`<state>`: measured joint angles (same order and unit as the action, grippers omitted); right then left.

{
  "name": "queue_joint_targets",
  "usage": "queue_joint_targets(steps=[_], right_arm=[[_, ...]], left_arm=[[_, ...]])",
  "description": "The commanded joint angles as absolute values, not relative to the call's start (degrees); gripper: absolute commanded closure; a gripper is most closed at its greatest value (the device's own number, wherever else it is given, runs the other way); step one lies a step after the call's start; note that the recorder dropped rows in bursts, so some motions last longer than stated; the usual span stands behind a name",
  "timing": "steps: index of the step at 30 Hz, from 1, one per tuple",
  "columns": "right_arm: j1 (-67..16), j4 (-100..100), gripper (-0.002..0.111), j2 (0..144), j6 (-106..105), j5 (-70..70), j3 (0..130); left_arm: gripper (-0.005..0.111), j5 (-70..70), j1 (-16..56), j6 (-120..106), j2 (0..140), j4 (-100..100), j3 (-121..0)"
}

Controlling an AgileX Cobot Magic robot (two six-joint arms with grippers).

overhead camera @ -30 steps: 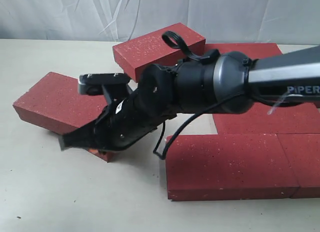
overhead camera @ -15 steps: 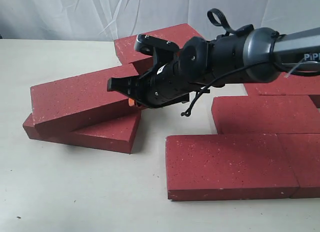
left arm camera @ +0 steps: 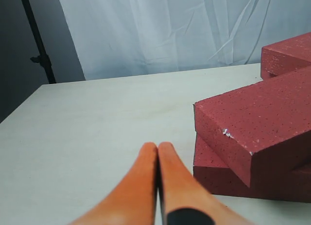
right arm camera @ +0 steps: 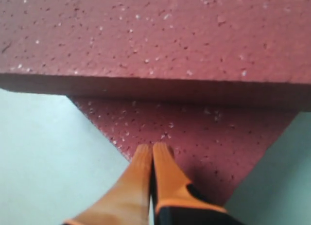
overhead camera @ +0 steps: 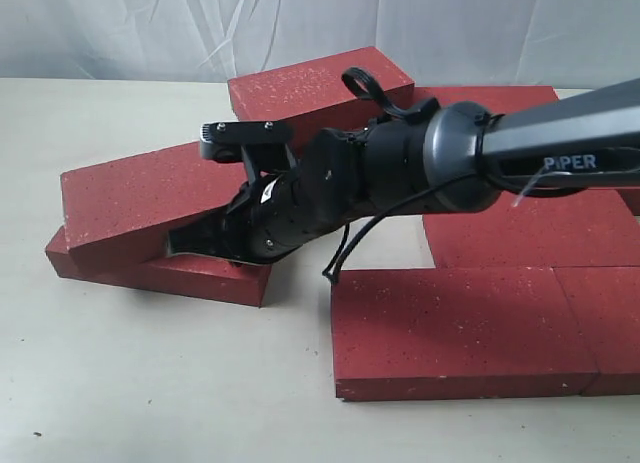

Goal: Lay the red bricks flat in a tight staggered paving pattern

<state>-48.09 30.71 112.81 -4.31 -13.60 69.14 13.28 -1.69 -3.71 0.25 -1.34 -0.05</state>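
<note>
Several red bricks (overhead camera: 460, 328) lie flat and edge to edge between three and five o'clock in the exterior view. At nine o'clock two more are stacked. The lower brick (overhead camera: 185, 273) rests on the table (overhead camera: 150, 393), and the tilted brick (overhead camera: 130, 195) lies slanted across its top. A rear brick (overhead camera: 320, 83) sits at twelve o'clock, skewed against the laid rows.

The right gripper (overhead camera: 195, 241) reaches across from three o'clock, its tip at the seam between the stacked pair. In the right wrist view its orange fingers (right arm camera: 138, 176) are clenched together with nothing between them. Their tips are on or just above the lower brick's speckled face, under the tilted brick's overhanging edge; whether they touch cannot be told.

The left gripper (left arm camera: 158, 147) is likewise clenched and empty, over bare table near the end of the stacked pair. A white curtain (left arm camera: 170, 25) hangs behind.
</note>
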Motion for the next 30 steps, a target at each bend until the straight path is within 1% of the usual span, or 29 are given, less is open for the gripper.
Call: queue_joint_targets(steps=[1, 4, 12, 18, 20, 23, 26, 30], right_arm=[[-47.95, 29.95, 0.109, 114.31, -4.70, -12.32, 68.85], [-47.95, 29.91, 0.109, 114.55, -4.70, -16.16, 68.85], [-47.95, 29.91, 0.109, 111.24, -4.70, -35.99, 68.85], [-47.95, 27.07, 0.109, 106.22, -5.60, -43.35, 68.85], [-47.95, 25.40, 0.109, 104.83, -5.60, -43.36, 68.85], [-47.95, 25.65, 0.109, 104.27, -5.60, -38.36, 68.85], [-48.06, 29.50, 0.109, 105.27, -5.60, -32.19, 68.85], [-48.06, 33.93, 0.109, 107.81, -5.60, -28.71, 68.85]], left_arm=[[0.107, 12.80, -1.62, -3.42, 0.00, -1.35, 0.00], [0.107, 12.80, -1.62, -3.42, 0.00, -1.35, 0.00], [0.107, 12.80, -1.62, -3.42, 0.00, -1.35, 0.00], [0.107, 12.80, -1.62, -3.42, 0.00, -1.35, 0.00], [0.107, 12.80, -1.62, -3.42, 0.00, -1.35, 0.00], [0.107, 12.80, -1.62, -3.42, 0.00, -1.35, 0.00], [0.107, 12.80, -1.62, -3.42, 0.00, -1.35, 0.00], [0.107, 12.80, -1.62, -3.42, 0.00, -1.35, 0.00]])
